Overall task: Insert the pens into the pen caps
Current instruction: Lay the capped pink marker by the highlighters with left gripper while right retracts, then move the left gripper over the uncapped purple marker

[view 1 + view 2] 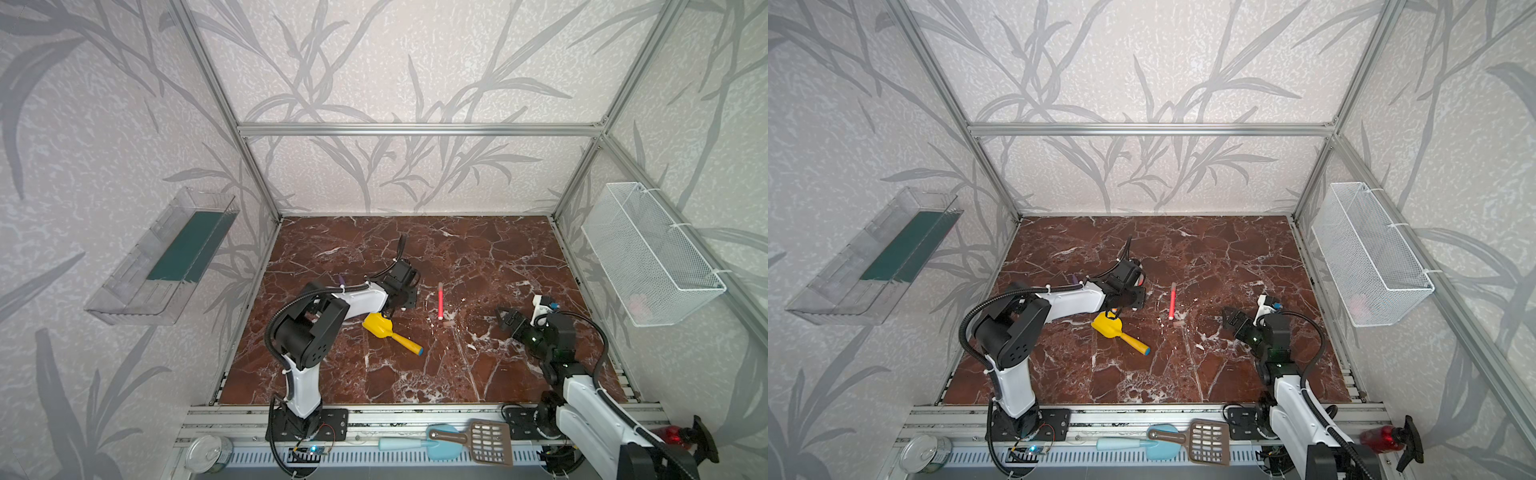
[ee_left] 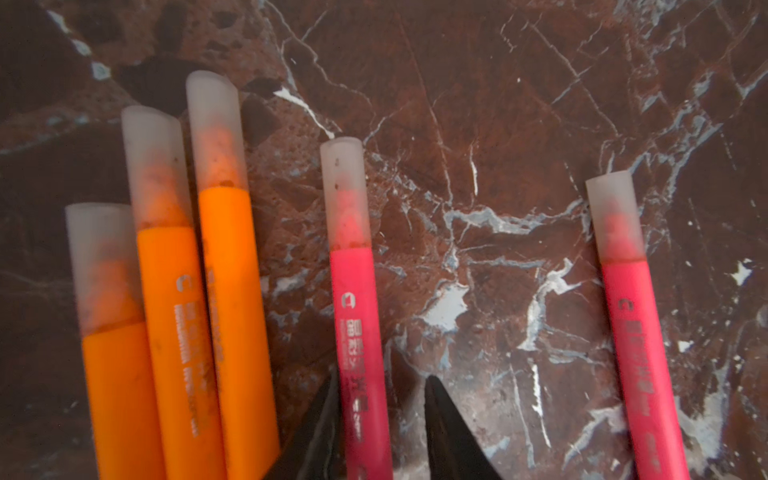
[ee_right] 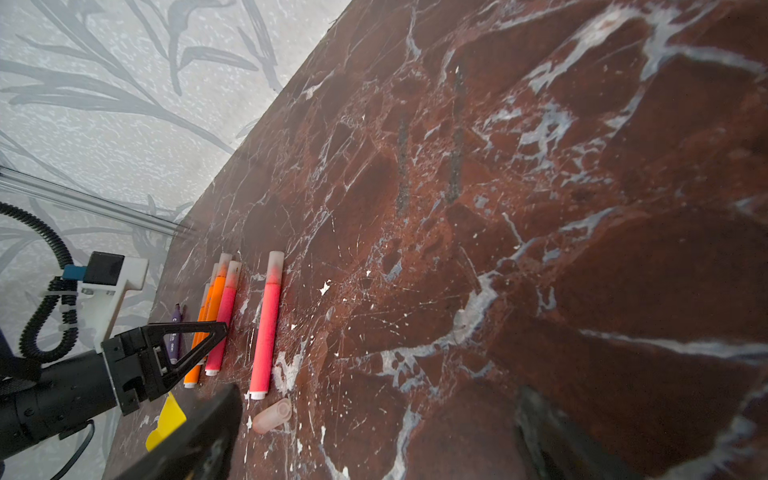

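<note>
Left claw point(image 2: 381, 376): fingers apart, one on either side of a capped pink pen point(image 2: 357, 316). One finger sits close against it and the other is clear, so we judge nothing is clamped. Right claw point(image 1: 503, 319) is spread wide and empty, well to the right of the shovel point(image 1: 380, 325).

Progress: five pens wear caps. These are three orange pens point(image 2: 232, 311) side by side, the pink one between the fingers, and a second pink pen point(image 1: 440, 300) lying alone, right of the shovel and a little beyond it. By our reckoning two things are left. The purple pen point(image 3: 176, 332) is bare-tipped, beyond the shovel on its left, past the orange ones. One loose cap point(image 3: 272, 415) lies right of the shovel, by the lone pink pen's butt end.

Views: both top views hide the pen row under the left arm — only the lone pink pen and a sliver of purple show. The left wrist view gives us five caps seated, but misses the purple pen and the loose cap. The right wrist view alone shows the purple pen, the spare cap and the row together.
</note>
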Tool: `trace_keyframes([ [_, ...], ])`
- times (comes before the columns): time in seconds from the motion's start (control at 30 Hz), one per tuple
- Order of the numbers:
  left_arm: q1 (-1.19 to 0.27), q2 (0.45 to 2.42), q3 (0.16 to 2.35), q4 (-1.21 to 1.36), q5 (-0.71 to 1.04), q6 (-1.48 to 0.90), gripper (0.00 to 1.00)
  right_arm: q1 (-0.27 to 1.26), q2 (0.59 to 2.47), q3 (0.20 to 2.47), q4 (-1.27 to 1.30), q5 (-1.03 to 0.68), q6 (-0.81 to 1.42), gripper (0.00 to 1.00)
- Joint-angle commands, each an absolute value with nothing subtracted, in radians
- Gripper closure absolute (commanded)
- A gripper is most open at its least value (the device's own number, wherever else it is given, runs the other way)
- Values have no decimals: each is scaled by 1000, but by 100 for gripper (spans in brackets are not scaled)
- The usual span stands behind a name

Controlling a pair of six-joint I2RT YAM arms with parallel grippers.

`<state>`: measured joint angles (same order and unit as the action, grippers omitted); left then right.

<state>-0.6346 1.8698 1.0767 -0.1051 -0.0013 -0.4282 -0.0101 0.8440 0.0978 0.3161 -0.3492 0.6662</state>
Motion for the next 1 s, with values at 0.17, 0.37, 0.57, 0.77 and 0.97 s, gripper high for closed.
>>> trace_keyframes([
  [0.17, -633, 1643, 1008, -107, -21, -409, 60, -9, 1024, 160, 499, -395, 659, 0],
  [0.37, -568, 1415, 816, -60, -263, -483, 65, 1, 976, 152, 471, -381, 643, 4],
  [0.57, -348, 1306, 644, -35, -220, -602, 65, 57, 891, 147, 393, -290, 604, 1],
  [0.77, -241, 1354, 612, -15, -144, -629, 65, 57, 940, 168, 397, -301, 599, 1],
  [0.97, -198, 1478, 649, 17, -76, -632, 67, 58, 951, 172, 402, -304, 598, 1],
])
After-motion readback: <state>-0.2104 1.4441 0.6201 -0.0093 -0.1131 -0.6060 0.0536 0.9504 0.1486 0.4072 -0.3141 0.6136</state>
